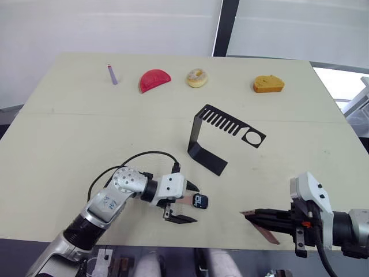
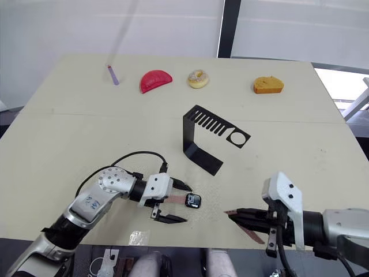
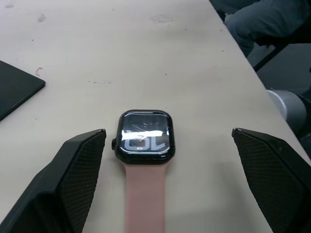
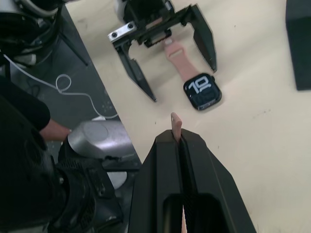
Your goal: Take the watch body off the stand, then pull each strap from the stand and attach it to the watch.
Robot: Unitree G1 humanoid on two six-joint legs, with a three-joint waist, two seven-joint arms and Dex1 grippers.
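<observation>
**Watch off stand, one strap on, second strap in right end effector**

Watch [image 1: 200,201] flat on worktop [image 1: 69,133], near side of stand [image 1: 216,138], one strap [image 3: 146,199] attached. Left end effector [image 1: 185,203] spread wide around watch, not touching. Right end effector [image 4: 181,138] clenched on second strap [image 4: 176,124], off to right of watch. Stand upright, slots bare.

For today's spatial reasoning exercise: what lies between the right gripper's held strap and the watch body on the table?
Bare table. In the right wrist view, only tabletop separates the second strap, pinched in the right gripper, from the watch body.
</observation>
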